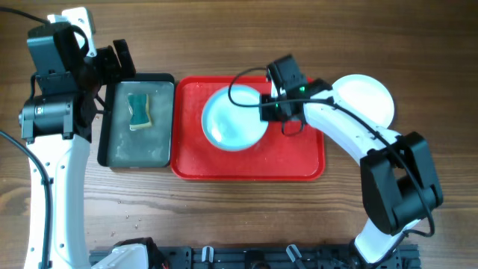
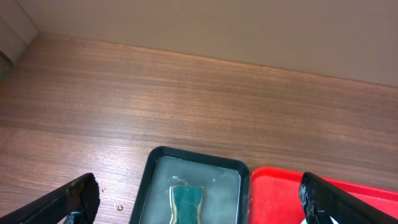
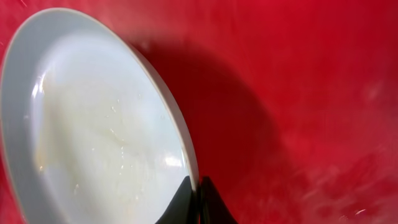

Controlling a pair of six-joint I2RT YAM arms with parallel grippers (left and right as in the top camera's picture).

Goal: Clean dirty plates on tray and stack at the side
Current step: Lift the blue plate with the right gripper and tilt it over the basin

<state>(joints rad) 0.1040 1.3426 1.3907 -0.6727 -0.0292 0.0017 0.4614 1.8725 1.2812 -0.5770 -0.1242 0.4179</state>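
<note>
A light turquoise plate (image 1: 234, 119) sits in the red tray (image 1: 246, 170), tilted up on its right side. My right gripper (image 1: 264, 109) is shut on that plate's right rim. In the right wrist view the two dark fingertips pinch the thin rim of the plate (image 3: 93, 124) at the right gripper (image 3: 199, 190), with the wet tray floor (image 3: 298, 93) behind. A white plate (image 1: 366, 97) lies on the table to the right of the tray. My left gripper (image 1: 118, 63) hangs open over the back left of the black tray, holding nothing; its left gripper (image 2: 198, 190) jaws stand wide apart.
A black tray (image 1: 112, 153) with shallow water lies left of the red tray. A green and yellow sponge (image 1: 140, 110) lies in it, also visible as the sponge (image 2: 186, 202) in the left wrist view. Small water drops (image 1: 127, 217) dot the wooden table near the front left.
</note>
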